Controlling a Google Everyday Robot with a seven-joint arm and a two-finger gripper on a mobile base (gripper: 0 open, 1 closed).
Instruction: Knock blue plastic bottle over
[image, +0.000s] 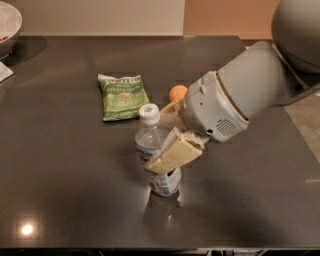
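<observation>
Small clear plastic water bottle with white cap (146, 142) is tilted over dark table (75, 175). Gripper (161, 136) nearly closed, one tan finger (175, 152) lying across bottle.

pincer (159, 136) at bottle (145, 142), bag (121, 96) behind, L free

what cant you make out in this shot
Camera view:
- small clear plastic bottle with white cap: the middle of its label is covered by the gripper, which sits against its middle.
- small orange round fruit: right side hidden behind the grey robot wrist.
- white bowl, top left: cut off by the frame edge.
- green chip bag: small print too blurred to read.
</observation>
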